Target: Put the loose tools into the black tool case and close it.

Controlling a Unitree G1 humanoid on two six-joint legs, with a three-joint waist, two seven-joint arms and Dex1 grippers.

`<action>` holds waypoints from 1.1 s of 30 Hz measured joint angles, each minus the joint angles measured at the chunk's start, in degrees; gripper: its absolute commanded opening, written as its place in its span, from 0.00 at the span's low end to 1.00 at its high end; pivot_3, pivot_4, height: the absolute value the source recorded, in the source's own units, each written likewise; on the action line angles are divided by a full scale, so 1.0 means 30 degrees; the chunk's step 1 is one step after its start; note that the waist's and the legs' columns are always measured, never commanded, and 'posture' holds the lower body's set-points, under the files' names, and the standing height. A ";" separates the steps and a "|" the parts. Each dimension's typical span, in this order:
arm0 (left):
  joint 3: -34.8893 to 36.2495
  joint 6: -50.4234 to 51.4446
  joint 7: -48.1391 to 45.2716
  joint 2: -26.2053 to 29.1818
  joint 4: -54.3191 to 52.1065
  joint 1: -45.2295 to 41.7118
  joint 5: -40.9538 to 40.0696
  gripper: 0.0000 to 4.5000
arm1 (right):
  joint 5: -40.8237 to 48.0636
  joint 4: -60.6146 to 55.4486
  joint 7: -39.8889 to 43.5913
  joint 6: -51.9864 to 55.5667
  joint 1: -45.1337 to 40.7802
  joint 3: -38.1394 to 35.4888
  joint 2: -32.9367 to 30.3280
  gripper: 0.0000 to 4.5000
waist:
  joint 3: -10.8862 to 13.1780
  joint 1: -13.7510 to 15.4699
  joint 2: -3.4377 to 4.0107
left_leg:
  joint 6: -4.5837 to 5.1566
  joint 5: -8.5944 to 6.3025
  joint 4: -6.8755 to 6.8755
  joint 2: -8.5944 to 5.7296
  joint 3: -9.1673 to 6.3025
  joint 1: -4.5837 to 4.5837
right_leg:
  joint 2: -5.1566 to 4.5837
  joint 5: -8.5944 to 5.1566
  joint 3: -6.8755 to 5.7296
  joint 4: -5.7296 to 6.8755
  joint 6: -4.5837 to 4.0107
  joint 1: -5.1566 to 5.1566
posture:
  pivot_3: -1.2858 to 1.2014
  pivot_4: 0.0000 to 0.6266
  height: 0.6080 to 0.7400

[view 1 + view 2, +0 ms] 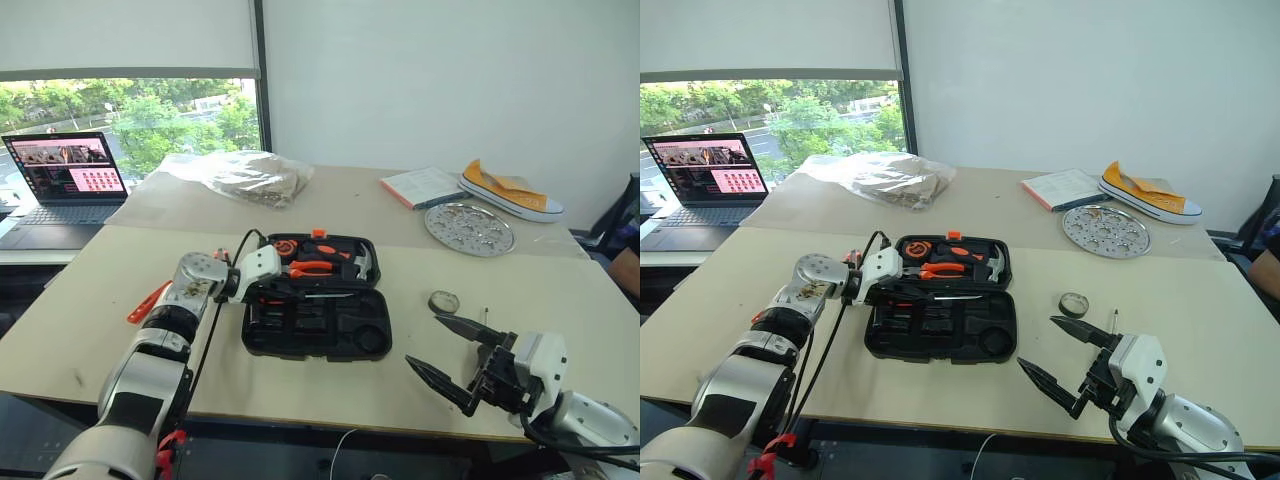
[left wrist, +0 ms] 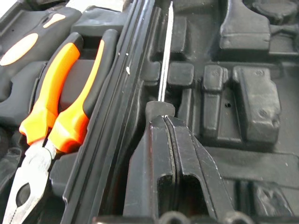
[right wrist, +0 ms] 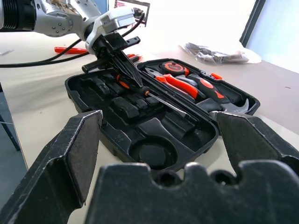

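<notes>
Right end effector (image 1: 452, 358) sits at the near right edge of the bench (image 1: 80, 330), fingers spread wide, nothing between them, pointing toward the case.

Black tool case (image 1: 316, 322) lies open near the middle of the bench, both halves flat. Near half: moulded slots, mostly unfilled, with a round recess at its near right corner. Far half: orange-handled pliers (image 1: 310, 267), a small hammer (image 1: 362, 262), and a round orange-black item at its left end, too small to identify.

Left end effector (image 3: 122, 70) reaches in from the case's left side, over the left part of the near half, beside the hinge. Its fingers are clenched on the handle of a slim screwdriver (image 3: 161, 100). The shaft (image 2: 165, 51) runs along the hinge line toward the case's right end; orange shows on the handle in the right wrist view. Whether the screwdriver is fully seated in a slot I cannot tell.

Small tape roll (image 1: 444, 301) lies on the bench right of the case, apart from it. An orange tool (image 1: 148, 301) lies on the bench left of the left arm, partly hidden by it.

Farther back: crumpled clear plastic bag (image 1: 245, 175) at far centre-left, a perforated metal plate (image 1: 469, 228) far right, an open book (image 1: 422, 186) and a yellow-and-white shoe (image 1: 508, 190) behind it. An open laptop (image 1: 68, 178) sits at far left by the window.
</notes>
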 measured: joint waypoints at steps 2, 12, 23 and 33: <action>-0.0201 0.0321 0.0401 -0.0185 0.0189 -0.0114 0.0198 0.01 | 0.0006 -0.0001 -0.0019 0.0000 -0.0005 0.0003 0.0001 1.00 | -0.0005 0.0019 0.0010 | 0.0000 0.0000 0.0002 -0.0005 -0.0003 0.0012 | -0.0003 0.0003 0.0004 -0.0001 0.0006 0.0016 | 0.52 0.24 1.00; -0.0137 0.4302 0.0450 -0.0577 -0.0062 -0.0525 0.0075 0.01 | -0.0002 -0.0170 -0.0324 0.0001 0.0571 -0.0049 0.0361 1.00 | -0.0065 -0.0009 0.0110 | 0.0000 0.0000 0.0002 0.0002 0.0003 0.0124 | -0.0002 -0.0006 0.0056 0.0000 0.0014 0.0079 | 0.52 0.24 1.00; 0.4664 -0.0031 -0.3966 0.3769 -0.4594 0.5262 -0.5418 0.71 | 0.0536 -0.0398 -0.0924 -0.1606 0.8226 -0.6754 0.2983 1.00 | -0.0081 -0.0381 0.0178 | -0.0010 0.0004 -0.0152 0.0027 0.0024 0.0000 | 0.0007 -0.0002 0.0101 -0.0006 -0.0007 -0.0131 | 0.52 0.24 1.00; 0.7654 0.1338 -0.3929 0.5979 -0.9822 1.3506 -0.8483 0.97 | 0.0210 -0.1103 -0.3293 0.0042 1.1301 -0.6993 0.4801 1.00 | -0.0058 -0.0378 0.0218 | -0.0030 0.0005 -0.0189 0.0085 0.0036 0.0062 | -0.0046 -0.0039 0.0108 -0.0057 -0.0020 -0.0109 | 0.52 0.24 1.00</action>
